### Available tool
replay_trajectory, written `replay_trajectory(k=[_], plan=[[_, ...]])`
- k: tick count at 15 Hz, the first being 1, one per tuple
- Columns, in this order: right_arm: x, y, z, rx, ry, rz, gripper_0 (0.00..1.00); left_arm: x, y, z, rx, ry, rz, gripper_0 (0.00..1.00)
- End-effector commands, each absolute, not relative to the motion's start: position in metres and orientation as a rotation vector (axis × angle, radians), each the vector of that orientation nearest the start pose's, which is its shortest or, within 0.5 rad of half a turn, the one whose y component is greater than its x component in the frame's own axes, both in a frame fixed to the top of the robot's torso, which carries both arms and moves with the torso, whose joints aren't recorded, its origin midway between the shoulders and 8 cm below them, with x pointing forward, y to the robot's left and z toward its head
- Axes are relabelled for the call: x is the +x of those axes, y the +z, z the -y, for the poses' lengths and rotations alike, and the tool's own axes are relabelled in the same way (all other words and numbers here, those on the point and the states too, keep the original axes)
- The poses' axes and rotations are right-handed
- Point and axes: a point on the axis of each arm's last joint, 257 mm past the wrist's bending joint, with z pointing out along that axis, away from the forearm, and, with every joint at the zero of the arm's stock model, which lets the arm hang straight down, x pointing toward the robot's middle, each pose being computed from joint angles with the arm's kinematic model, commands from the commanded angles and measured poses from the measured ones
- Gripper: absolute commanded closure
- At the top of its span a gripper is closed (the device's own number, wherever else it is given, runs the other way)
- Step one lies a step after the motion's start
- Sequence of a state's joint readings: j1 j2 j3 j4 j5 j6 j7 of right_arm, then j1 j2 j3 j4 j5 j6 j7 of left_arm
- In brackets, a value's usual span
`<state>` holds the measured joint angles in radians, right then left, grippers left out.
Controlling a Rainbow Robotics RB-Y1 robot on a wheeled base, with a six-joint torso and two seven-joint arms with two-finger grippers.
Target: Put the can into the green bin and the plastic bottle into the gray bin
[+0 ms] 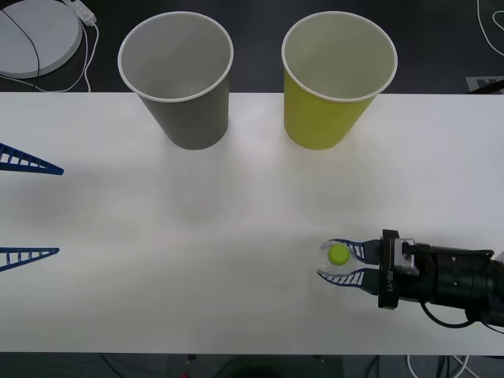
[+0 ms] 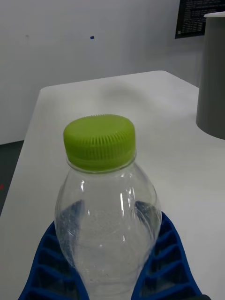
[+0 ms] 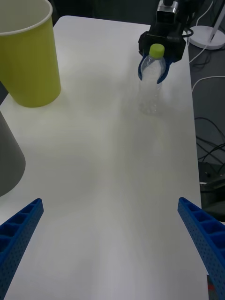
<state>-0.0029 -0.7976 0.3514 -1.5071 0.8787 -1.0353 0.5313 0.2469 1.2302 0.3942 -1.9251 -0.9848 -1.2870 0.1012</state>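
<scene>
The plastic bottle (image 1: 339, 254), clear with a lime-green cap, stands upright on the white table (image 1: 197, 260) at the near right. My right gripper (image 1: 340, 261) is shut on the plastic bottle just below its cap, one blue finger pressed on each side (image 2: 110, 281). From the left wrist view the bottle (image 3: 151, 89) rests with its base on the table. The gray bin (image 1: 185, 110) and the green bin (image 1: 327, 110) stand upright side by side at the far edge, gray to the left. My left gripper (image 1: 31, 209) is open at the left edge. The can is out of view.
A white round base (image 1: 35, 35) with cables lies beyond the table's far left corner. More cables (image 3: 206, 136) trail on the floor past the table's near edge. Bare tabletop stretches between the bottle and the bins.
</scene>
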Motion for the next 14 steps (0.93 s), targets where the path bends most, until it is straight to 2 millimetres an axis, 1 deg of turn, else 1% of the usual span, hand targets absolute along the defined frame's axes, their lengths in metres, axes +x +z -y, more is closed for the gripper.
replay_trajectory(k=[1, 5, 14], plan=[[0.342, -0.268, 0.143, -1.306, 0.688, -1.288, 1.00, 0.323, -0.090, -0.284, 1.557, -0.431, -1.535, 0.00], [0.340, -0.257, 0.150, -1.288, 0.715, -1.283, 1.00, 0.323, -0.090, -0.284, 1.557, -0.431, -1.535, 0.00], [0.349, -0.218, 0.171, -1.220, 0.736, -1.296, 1.00, 0.323, -0.090, -0.284, 1.557, -0.431, -1.535, 0.00]])
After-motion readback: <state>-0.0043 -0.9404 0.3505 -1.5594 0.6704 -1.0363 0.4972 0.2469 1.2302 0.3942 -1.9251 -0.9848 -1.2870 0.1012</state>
